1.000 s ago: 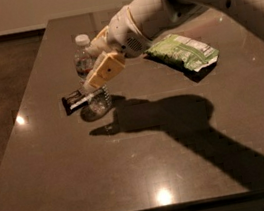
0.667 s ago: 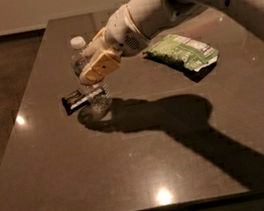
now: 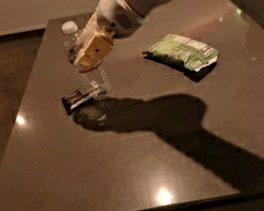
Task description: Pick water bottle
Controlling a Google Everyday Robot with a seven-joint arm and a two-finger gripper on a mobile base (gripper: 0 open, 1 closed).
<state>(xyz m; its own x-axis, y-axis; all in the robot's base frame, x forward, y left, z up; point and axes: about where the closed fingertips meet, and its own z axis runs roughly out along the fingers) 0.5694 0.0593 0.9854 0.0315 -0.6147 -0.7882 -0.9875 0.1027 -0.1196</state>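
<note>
The water bottle (image 3: 89, 70) is clear and ribbed with a white cap, standing roughly upright at the table's left back part. My gripper (image 3: 87, 56) is shut around its middle, coming in from the upper right. One tan finger pad (image 3: 94, 49) lies across the front of the bottle; the other finger is hidden behind it. The bottle's base hangs just above the table, over its own shadow.
A small dark wrapped bar (image 3: 80, 96) lies right beside the bottle's base on the left. A green snack bag (image 3: 181, 52) lies to the right. The dark table (image 3: 149, 175) has its left edge close to the bottle. My arm casts a broad shadow across the middle.
The gripper has closed on the bottle and risen; the bottle has moved up with it and its base has left the table.
</note>
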